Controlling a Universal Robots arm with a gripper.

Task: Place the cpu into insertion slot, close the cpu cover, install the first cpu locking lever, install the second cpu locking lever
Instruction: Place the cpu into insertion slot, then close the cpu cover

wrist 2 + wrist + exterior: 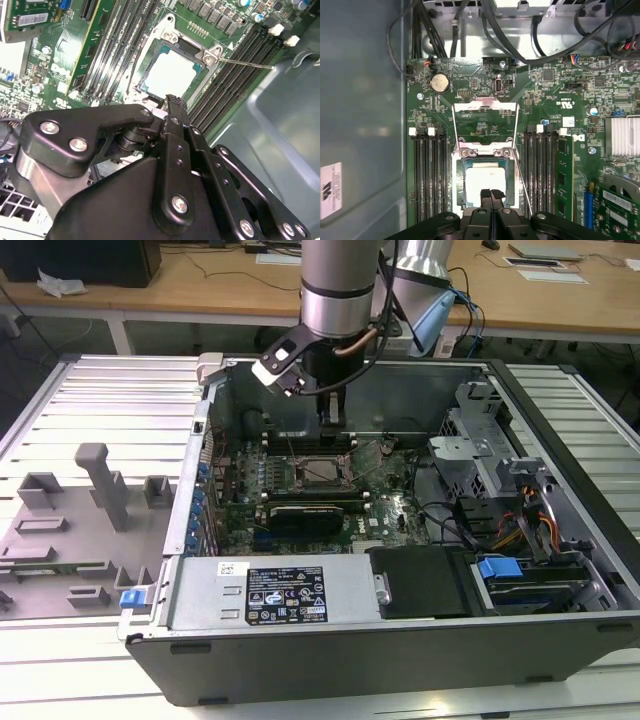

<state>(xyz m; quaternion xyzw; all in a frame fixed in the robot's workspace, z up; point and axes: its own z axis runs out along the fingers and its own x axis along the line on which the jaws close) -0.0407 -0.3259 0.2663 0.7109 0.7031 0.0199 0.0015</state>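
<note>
Exterior view: the open computer case (pixel 400 665) lies on its side, with the labelled power supply (pixel 290 590) along its near wall. Beyond that is the green motherboard (pixel 390 502).

At mid-board sits the insertion slot (pixel 299 471). The cpu (pixel 322 471) is seated flat inside it, pale top facing up.

The gripper (pixel 330 436) hangs from the arm (pixel 340 285) directly over the far side of the slot, close above the board. Contact with the cpu cannot be confirmed from this angle.

In the first wrist view the cpu (pixel 484 181) fills the insertion slot (pixel 461 186), and the gripper (pixel 490 194) covers the middle of one cpu edge. The cpu cover (pixel 485 106) is swung open, hinged at the opposite edge of the slot, and green board shows through its window. A thin lever rod (pixel 456 127) runs along one side of the slot and a second lever rod (pixel 523 172) sticks out from a slot corner at the end away from the cover; both are unlatched.

Gripper condition: fingers pressed fully together with nothing between them. The second wrist view agrees, the gripper (pixel 172 102) drawn to a single closed point at the edge of the cpu (pixel 170 74).
</note>
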